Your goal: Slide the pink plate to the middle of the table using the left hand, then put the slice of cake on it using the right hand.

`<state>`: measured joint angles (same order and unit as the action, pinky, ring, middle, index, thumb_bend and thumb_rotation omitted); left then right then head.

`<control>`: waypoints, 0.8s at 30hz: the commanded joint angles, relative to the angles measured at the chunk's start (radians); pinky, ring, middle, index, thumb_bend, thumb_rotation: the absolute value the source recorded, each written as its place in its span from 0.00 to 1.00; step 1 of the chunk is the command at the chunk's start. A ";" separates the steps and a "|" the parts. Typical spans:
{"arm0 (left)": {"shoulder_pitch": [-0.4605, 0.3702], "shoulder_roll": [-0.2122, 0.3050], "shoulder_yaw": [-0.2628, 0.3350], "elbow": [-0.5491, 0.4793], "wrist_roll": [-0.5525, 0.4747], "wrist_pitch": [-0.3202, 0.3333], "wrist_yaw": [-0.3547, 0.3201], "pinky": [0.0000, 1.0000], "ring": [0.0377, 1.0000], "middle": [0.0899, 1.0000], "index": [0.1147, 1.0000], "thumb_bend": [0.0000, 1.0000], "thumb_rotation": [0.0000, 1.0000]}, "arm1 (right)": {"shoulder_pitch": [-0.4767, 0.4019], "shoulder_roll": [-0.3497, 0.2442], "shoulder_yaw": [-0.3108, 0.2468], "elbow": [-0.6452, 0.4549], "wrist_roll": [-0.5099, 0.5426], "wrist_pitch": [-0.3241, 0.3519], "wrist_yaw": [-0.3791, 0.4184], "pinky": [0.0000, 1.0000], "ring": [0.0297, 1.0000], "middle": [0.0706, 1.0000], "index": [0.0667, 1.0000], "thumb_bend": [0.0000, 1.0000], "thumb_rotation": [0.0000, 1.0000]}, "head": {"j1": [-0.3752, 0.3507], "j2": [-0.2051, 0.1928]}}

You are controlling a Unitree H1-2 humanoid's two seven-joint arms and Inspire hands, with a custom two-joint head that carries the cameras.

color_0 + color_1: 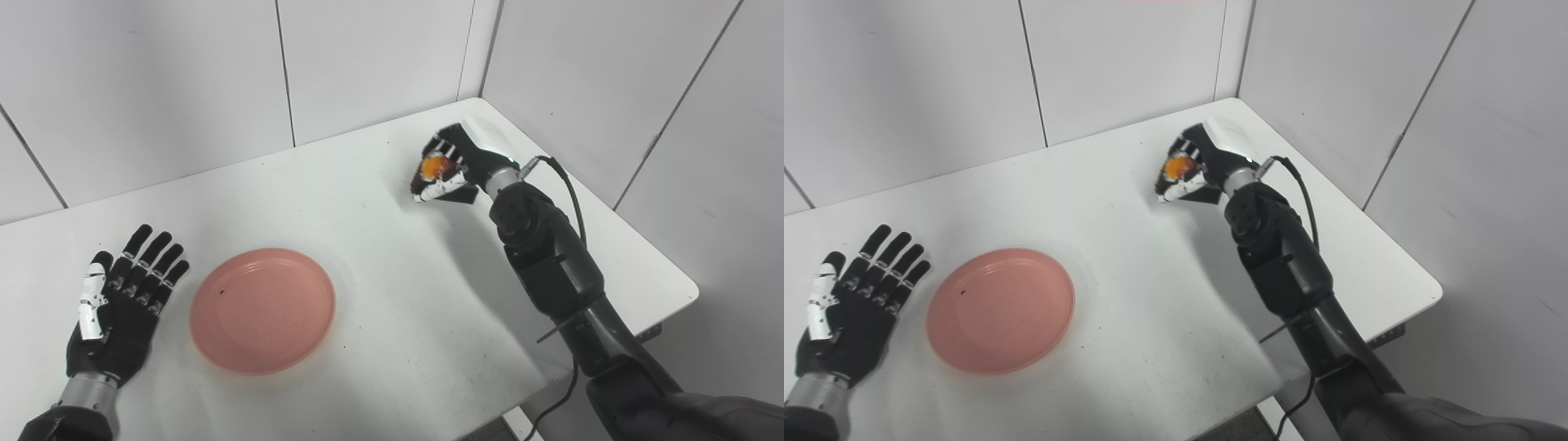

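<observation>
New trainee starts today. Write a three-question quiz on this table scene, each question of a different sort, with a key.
1. True or false: the pink plate has nothing on it.
2. Multiple choice: what does the right hand hold? A) the slice of cake B) a spoon C) nothing
3. Fill in: the left hand lies flat and ____ on the table, beside the plate.

Key
1. True. The plate is bare.
2. A. The fingers are closed around the cake, far from the plate, near the table's back right corner.
3. Open. Its fingers are spread and it holds nothing; it lies on the plate's left side, apart from the rim.
</observation>
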<state>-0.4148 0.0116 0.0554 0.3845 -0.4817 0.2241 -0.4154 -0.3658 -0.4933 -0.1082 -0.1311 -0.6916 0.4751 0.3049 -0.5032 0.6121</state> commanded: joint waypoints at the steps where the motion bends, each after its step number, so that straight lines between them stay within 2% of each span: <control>1: 0.051 -0.008 -0.021 0.025 0.041 0.071 0.042 0.91 0.90 0.89 0.88 0.42 1.00 | -0.046 0.005 -0.014 -0.065 -0.023 -0.005 0.024 0.39 0.43 0.48 0.45 0.50 0.13 | 0.015 -0.002; 5: 0.057 -0.015 -0.027 0.008 0.037 0.081 0.057 0.91 0.90 0.89 0.88 0.41 1.00 | -0.054 0.018 -0.007 -0.103 -0.030 -0.005 0.037 0.38 0.42 0.47 0.45 0.50 0.12 | 0.033 -0.001; 8: 0.065 -0.028 -0.040 -0.021 0.050 0.095 0.085 0.91 0.90 0.89 0.88 0.41 1.00 | -0.065 0.022 0.024 -0.145 -0.042 -0.006 0.051 0.37 0.41 0.45 0.45 0.50 0.12 | 0.079 0.003; 11: 0.070 -0.035 -0.047 -0.038 0.054 0.107 0.101 0.91 0.90 0.90 0.88 0.40 1.00 | -0.071 0.031 0.037 -0.172 -0.056 -0.006 0.068 0.37 0.42 0.46 0.45 0.50 0.13 | 0.084 0.003; 12: 0.071 -0.040 -0.050 -0.043 0.058 0.109 0.108 0.91 0.90 0.90 0.88 0.40 1.00 | -0.075 0.038 0.042 -0.184 -0.060 -0.006 0.078 0.37 0.42 0.46 0.45 0.50 0.13 | 0.123 0.008; 15: 0.075 -0.054 -0.059 -0.054 0.064 0.115 0.124 0.91 0.90 0.89 0.87 0.40 1.00 | -0.084 0.054 0.058 -0.212 -0.060 -0.006 0.096 0.37 0.41 0.46 0.45 0.50 0.12 | 0.146 0.011; 18: 0.077 -0.070 -0.066 -0.069 0.071 0.127 0.143 0.91 0.90 0.89 0.87 0.40 1.00 | -0.092 0.079 0.089 -0.242 -0.069 -0.006 0.124 0.37 0.41 0.46 0.45 0.50 0.12 | 0.206 0.020; 21: 0.078 -0.077 -0.069 -0.071 0.074 0.127 0.147 0.91 0.90 0.89 0.88 0.39 1.00 | -0.096 0.087 0.100 -0.254 -0.075 -0.006 0.140 0.37 0.42 0.46 0.45 0.50 0.12 | 0.206 0.020; 22: 0.079 -0.087 -0.075 -0.078 0.081 0.130 0.156 0.91 0.90 0.89 0.88 0.39 1.00 | -0.100 0.094 0.122 -0.259 -0.080 -0.007 0.143 0.37 0.42 0.46 0.45 0.50 0.12 | 0.275 0.029; 24: 0.079 -0.103 -0.083 -0.088 0.091 0.133 0.170 0.91 0.90 0.89 0.87 0.38 1.00 | -0.107 0.104 0.154 -0.263 -0.080 -0.011 0.145 0.37 0.42 0.46 0.45 0.50 0.12 | 0.301 0.033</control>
<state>-0.3688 -0.0801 -0.0143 0.2723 -0.4285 0.2766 -0.2863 -0.4244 -0.3829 0.0388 -0.3585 -0.7633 0.4757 0.4583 -0.2286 0.6427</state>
